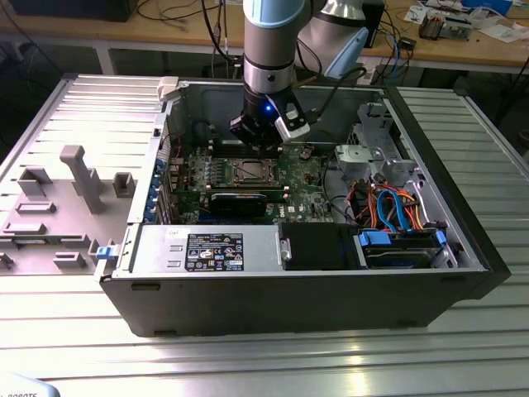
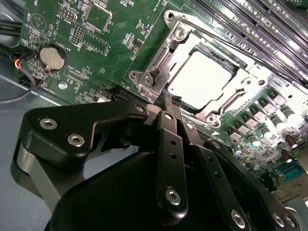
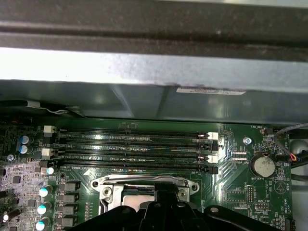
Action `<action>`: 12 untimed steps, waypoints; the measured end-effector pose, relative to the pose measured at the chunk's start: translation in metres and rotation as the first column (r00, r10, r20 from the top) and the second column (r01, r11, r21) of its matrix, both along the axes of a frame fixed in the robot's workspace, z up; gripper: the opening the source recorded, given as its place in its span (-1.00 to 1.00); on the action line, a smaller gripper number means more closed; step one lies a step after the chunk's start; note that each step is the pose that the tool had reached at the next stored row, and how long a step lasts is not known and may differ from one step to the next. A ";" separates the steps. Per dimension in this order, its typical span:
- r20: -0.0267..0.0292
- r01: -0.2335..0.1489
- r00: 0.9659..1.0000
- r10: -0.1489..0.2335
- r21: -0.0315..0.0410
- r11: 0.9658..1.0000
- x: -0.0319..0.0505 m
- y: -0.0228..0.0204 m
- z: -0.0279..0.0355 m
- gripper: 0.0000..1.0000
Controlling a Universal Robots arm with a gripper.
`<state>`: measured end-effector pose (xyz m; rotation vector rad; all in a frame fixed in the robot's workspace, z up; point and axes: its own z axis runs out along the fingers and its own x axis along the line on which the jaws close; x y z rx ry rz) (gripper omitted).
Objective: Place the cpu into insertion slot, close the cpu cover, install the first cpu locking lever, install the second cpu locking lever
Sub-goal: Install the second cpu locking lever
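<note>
The cpu (image 2: 199, 79) lies flat in the insertion slot (image 1: 250, 172) on the green motherboard, its pale metal top showing through the window of the cpu cover (image 2: 166, 53), which lies down over it. A thin lever rod (image 2: 211, 32) runs along one side of the socket. My gripper (image 2: 169, 102) hovers just over the socket's edge, fingers pressed together with nothing visible between them. In the exterior view the gripper (image 1: 263, 147) hangs above the far side of the socket. In the first wrist view the gripper (image 3: 161, 195) sits over the silvery socket rim (image 3: 103, 185).
Long memory slots (image 3: 134, 149) run beside the socket, with the case wall (image 3: 144, 96) behind them. A coin battery (image 3: 263, 166) sits nearby. A black card (image 1: 238, 201) lies in front of the socket. Drive bays and cables (image 1: 388, 207) fill the exterior view's right.
</note>
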<state>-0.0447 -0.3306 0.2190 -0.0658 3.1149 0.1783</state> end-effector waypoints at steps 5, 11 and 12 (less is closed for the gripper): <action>0.000 0.000 1.000 0.000 0.000 1.000 0.0000 0.0000 0.0102 -0.79; 0.000 0.000 1.000 0.000 0.002 1.000 0.0001 -0.0009 0.0119 -0.79; 0.000 0.000 1.000 0.000 0.003 1.000 0.0000 -0.0027 0.0118 -0.79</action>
